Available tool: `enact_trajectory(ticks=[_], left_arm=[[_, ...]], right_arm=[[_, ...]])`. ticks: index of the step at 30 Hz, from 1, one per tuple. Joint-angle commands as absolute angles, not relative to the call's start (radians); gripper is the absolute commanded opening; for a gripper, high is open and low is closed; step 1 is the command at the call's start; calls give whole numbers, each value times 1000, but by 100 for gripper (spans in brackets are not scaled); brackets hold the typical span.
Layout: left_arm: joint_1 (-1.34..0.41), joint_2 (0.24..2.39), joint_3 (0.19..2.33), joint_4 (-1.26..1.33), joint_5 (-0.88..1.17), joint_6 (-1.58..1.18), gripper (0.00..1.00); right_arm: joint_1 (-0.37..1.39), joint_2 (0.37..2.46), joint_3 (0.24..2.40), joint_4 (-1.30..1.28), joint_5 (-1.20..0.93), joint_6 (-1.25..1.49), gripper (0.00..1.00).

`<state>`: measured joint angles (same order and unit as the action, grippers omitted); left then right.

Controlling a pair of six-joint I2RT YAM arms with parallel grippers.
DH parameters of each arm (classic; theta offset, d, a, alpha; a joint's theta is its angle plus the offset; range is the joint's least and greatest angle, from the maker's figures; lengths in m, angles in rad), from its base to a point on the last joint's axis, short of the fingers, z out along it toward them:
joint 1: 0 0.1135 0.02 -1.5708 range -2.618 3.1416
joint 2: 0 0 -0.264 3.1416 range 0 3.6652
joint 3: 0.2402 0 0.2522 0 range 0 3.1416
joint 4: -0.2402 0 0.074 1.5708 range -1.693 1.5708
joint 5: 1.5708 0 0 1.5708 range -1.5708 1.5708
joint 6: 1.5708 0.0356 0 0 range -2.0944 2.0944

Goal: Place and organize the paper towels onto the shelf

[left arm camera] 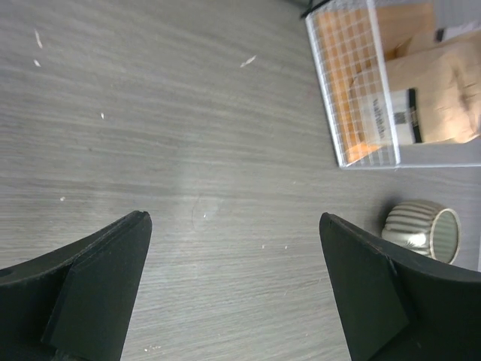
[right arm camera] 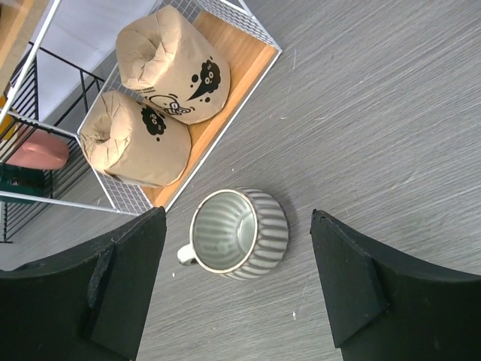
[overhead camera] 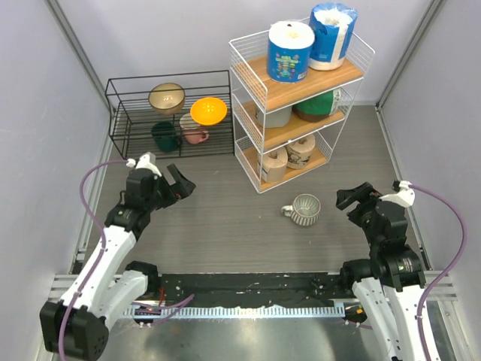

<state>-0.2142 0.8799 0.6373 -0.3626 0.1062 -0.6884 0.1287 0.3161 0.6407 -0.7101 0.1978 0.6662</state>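
The white wire shelf (overhead camera: 301,92) stands at the back right. Two white rolls in blue wrap (overhead camera: 290,51) (overhead camera: 332,36) stand on its top board. A grey roll (overhead camera: 274,115) and a green roll (overhead camera: 319,104) lie on the middle board. Two tan rolls (overhead camera: 273,163) (overhead camera: 302,150) lie on the bottom board, and both show in the right wrist view (right arm camera: 173,64) (right arm camera: 135,139). My left gripper (overhead camera: 180,184) (left arm camera: 233,226) is open and empty over bare table, left of the shelf. My right gripper (overhead camera: 353,197) (right arm camera: 238,214) is open and empty, right of the mug.
A ribbed grey-white mug (overhead camera: 304,209) (right arm camera: 240,235) (left arm camera: 421,229) stands on the table in front of the shelf. A low black wire rack (overhead camera: 169,75) at the back left holds a tan bowl (overhead camera: 167,96), an orange bowl (overhead camera: 208,111) and cups. Grey walls close both sides.
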Motion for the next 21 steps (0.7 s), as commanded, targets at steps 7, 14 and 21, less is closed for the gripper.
enact_trajectory(ticks=[7,14,21], left_arm=[[-218,686,598,-374,6,-686,100],[-218,631,598,-406,-58,-695,100],[-218,514,586,-448,-155,-707,100]], right_arm=[[126,344,661,-716,314,747,85],[126,373,669,-730,333,747,85],[126,379,669,-733,342,749,85]])
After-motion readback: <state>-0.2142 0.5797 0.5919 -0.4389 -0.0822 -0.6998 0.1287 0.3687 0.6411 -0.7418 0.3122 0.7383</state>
